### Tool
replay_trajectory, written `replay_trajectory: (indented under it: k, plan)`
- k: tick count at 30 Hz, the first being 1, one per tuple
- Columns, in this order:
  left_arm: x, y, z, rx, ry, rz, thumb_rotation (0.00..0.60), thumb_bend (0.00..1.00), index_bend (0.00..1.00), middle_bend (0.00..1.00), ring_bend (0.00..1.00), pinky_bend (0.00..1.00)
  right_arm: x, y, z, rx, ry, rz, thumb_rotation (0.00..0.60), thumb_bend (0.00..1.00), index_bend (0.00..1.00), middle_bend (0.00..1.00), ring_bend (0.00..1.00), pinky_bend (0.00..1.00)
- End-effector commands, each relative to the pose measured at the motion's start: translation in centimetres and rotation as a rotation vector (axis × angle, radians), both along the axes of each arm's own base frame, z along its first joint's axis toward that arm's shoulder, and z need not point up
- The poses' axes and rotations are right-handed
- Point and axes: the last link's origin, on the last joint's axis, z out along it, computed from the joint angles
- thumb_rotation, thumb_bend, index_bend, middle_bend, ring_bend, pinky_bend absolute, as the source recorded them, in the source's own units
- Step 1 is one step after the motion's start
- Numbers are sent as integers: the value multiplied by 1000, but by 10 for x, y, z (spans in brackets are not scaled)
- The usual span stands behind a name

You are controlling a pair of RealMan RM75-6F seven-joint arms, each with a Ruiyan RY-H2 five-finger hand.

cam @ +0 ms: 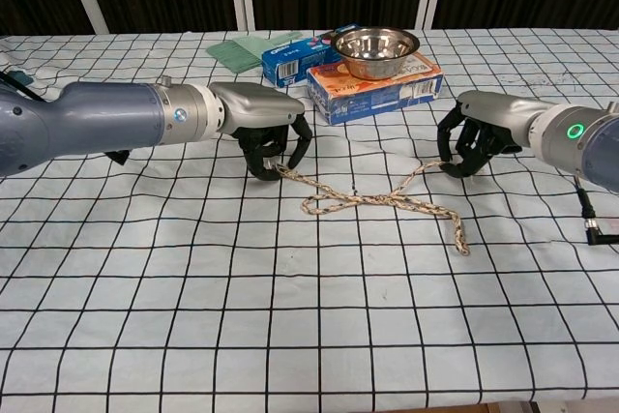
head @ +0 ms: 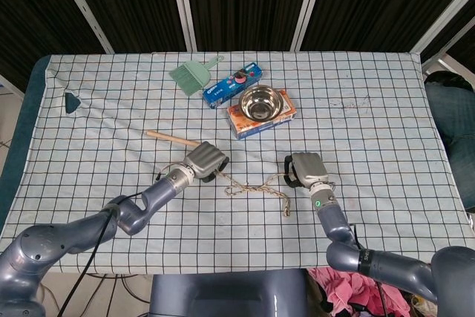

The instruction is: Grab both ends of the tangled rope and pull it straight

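Observation:
The beige braided rope [cam: 372, 202] lies in a loose tangle on the checked cloth between my two hands, also visible from above as rope [head: 256, 188]. My left hand [cam: 272, 134] is curled down over the rope's left end, fingertips closed around it; the head view shows this hand [head: 205, 161] too. My right hand [cam: 473, 138] grips the strand that rises to the right, and appears from above as hand [head: 305, 169]. A short tail of rope [cam: 462, 239] lies free on the cloth below the right hand.
Behind the rope, a steel bowl [cam: 375, 46] sits on an orange box [cam: 377, 89], with a blue box [cam: 290, 57] and a green dustpan [head: 189, 76] beyond. A wooden stick [head: 169, 138] lies just behind my left hand. A dark green wedge [head: 71, 102] sits far left.

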Motion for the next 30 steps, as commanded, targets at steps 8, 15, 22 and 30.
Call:
replay_trajectory:
  k: [8,15,22,30]
  plan:
    - [-1,1,-4,3,8,-3,600,325,529,868,795,687,-1,0,0,1,-4,-13,600,423,630,846,1000,921]
    - [-2,1,-6,0,7,8,600,325,543,874,801,691,-3,-1,0,-2,-2,-16,600,426,631,846,1000,921]
    - [-3,1,-7,1,12,6,600,324,573,879,804,692,-4,-1,0,0,-3,-20,600,428,633,846,1000,921]
    - [-2,1,-8,4,13,5,600,380,578,879,804,692,-4,-1,0,-2,-6,-20,600,441,635,845,1000,921]
